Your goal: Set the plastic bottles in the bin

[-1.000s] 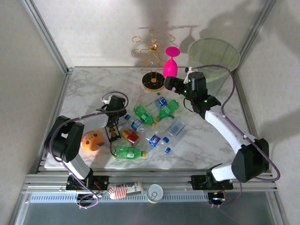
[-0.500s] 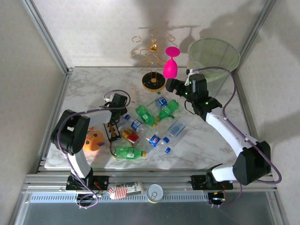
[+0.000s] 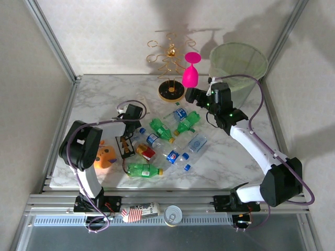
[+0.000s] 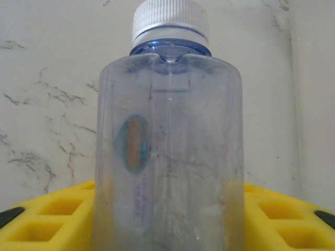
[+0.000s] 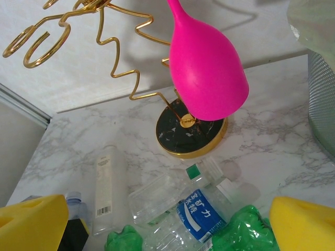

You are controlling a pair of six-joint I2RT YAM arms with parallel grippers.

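Bottle of clear plastic with a white ribbed cap (image 4: 168,130) stands gripped in the left pincer (image 4: 167,219). Its body is pressed between the yellow foam pads (image 4: 47,219), and its cap points away from the wrist over the white marbled counter (image 4: 47,78). From above, the heap of small plastic bottles (image 3: 167,138), green and blue-labelled, with a red-labelled bottle (image 3: 147,151), spreads to this pincer's right. An orange round toy (image 3: 104,156) lies just to its left. The right pincer (image 3: 190,95) hangs over the heap's far end with jaws spread wide, holding nothing. Under it lie a blue-labelled clear bottle (image 5: 201,212) and a green bottle (image 5: 238,232). Just ahead of it stand a pink wine glass (image 5: 207,68) and a gold wire rack on a round black base (image 5: 180,133). The round grey-green bin with a pale green liner (image 3: 238,65) stands near, to its right and beyond.
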